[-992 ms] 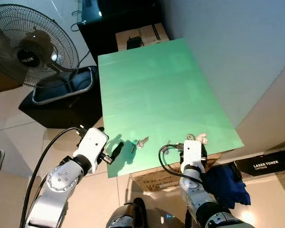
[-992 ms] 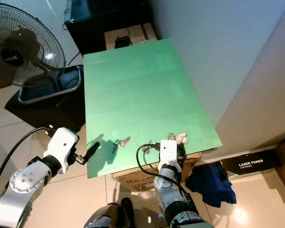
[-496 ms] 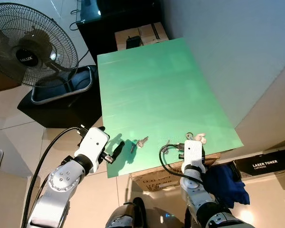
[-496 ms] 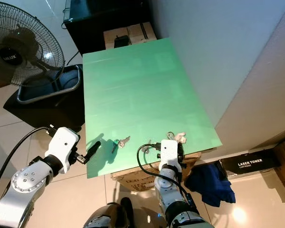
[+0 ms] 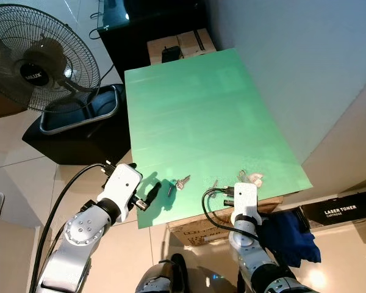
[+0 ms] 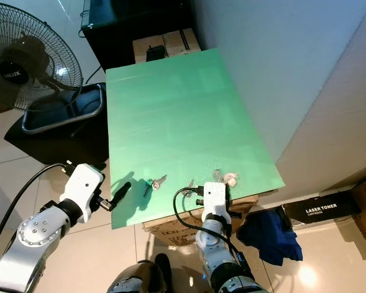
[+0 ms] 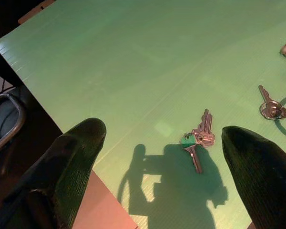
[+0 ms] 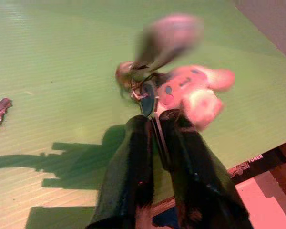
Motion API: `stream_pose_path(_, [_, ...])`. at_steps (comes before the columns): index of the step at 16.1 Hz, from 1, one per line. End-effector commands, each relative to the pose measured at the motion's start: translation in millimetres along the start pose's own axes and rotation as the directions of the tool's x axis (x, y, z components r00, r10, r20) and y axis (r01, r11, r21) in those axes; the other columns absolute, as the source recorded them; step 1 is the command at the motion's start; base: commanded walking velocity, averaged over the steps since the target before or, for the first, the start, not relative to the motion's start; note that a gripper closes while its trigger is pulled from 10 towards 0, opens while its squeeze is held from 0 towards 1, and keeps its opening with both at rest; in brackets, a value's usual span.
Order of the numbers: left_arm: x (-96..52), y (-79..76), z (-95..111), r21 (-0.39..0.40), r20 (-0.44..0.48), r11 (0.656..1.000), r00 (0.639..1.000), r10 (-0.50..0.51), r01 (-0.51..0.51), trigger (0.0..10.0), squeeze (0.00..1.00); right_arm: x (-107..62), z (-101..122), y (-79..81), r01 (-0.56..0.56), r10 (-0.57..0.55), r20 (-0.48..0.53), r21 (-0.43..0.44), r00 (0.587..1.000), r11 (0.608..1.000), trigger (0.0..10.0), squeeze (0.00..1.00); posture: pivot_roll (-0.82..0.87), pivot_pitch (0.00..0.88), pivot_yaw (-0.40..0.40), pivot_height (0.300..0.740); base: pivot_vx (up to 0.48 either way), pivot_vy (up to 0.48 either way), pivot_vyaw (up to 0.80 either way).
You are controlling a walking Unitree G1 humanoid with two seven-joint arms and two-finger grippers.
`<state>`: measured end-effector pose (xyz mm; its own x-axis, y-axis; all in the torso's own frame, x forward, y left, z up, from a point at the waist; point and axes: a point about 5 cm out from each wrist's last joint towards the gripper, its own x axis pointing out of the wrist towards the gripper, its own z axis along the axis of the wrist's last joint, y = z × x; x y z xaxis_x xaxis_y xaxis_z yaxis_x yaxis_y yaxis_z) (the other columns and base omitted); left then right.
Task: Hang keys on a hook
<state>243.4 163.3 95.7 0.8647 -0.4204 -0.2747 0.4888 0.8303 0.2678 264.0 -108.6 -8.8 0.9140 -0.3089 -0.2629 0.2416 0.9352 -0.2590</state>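
Note:
A bunch of keys with a green tag (image 7: 196, 139) lies near the front edge of the green table (image 5: 195, 116). My left gripper (image 7: 162, 131) hovers open just short of it, over the table's front left corner. A single silver key (image 7: 269, 106) lies further right. At the front right, my right gripper (image 8: 156, 119) is shut on the ring of a keychain with a pink charm (image 8: 190, 90). That charm (image 5: 254, 178) rests on the table. A blurred metal piece (image 8: 167, 38) sticks up from the ring.
A standing fan (image 5: 39, 58) and a black box with a metal-rimmed tray (image 5: 79, 116) are left of the table. A wall (image 5: 305, 61) runs along its right side. Cardboard boxes (image 5: 180, 46) sit behind. A toner box (image 5: 341, 213) and blue cloth (image 5: 290, 235) lie at the lower right.
My right wrist has drawn back slightly toward the table's front edge, and the pink keychain has shifted a little with it. The left gripper has barely moved.

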Motion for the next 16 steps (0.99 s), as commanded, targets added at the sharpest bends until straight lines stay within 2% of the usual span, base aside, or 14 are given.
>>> stream_pose_path(1, [-1.7,0.2,-5.8,0.005,-0.022,1.000,1.000,-0.002,0.002,10.0,0.00,-6.6,-7.4,3.0,-0.009,0.009,-0.020,-0.005,1.000,1.000,0.0,0.00,0.03,0.212,0.189,0.740,0.000,0.000,0.00])
stream_pose_path(8, [-2.5,-1.3,-7.7,0.005,-0.026,1.000,1.000,-0.012,0.012,10.0,0.00,-5.4,-13.8,-3.9,0.027,-0.029,-0.062,-0.026,0.998,0.999,0.0,0.00,0.03,0.203,0.192,0.740,0.000,0.000,0.00])
stream_pose_path(9, [-2.3,-1.6,-7.7,0.005,-0.027,1.000,1.000,-0.012,0.012,10.0,0.00,-4.7,-15.1,-4.9,0.032,-0.035,-0.076,-0.040,0.997,0.999,10.0,0.00,0.03,0.203,0.192,0.740,0.000,0.000,0.00])
stream_pose_path(12, [-2.6,-2.8,-8.0,0.005,-0.027,1.000,1.000,-0.015,0.015,10.0,0.00,-4.8,-15.7,-5.4,0.034,-0.037,-0.079,-0.041,0.996,0.999,10.0,0.00,0.03,0.206,0.193,0.740,0.000,0.000,0.00])
stream_pose_path(13, [-2.8,-2.9,-8.1,0.005,-0.028,1.000,0.999,-0.015,0.015,10.0,0.00,-4.8,-15.7,-5.9,0.035,-0.037,-0.078,-0.031,0.996,0.999,10.0,1.00,0.03,0.207,0.193,0.740,0.000,0.000,0.00])
stream_pose_path(16, [-3.5,-3.4,-8.5,0.004,-0.030,1.000,0.999,-0.015,0.015,10.0,0.00,-5.4,-14.3,-4.4,0.023,-0.024,-0.072,-0.008,0.997,1.000,10.0,1.00,0.02,0.211,0.193,0.740,0.000,0.000,0.00])
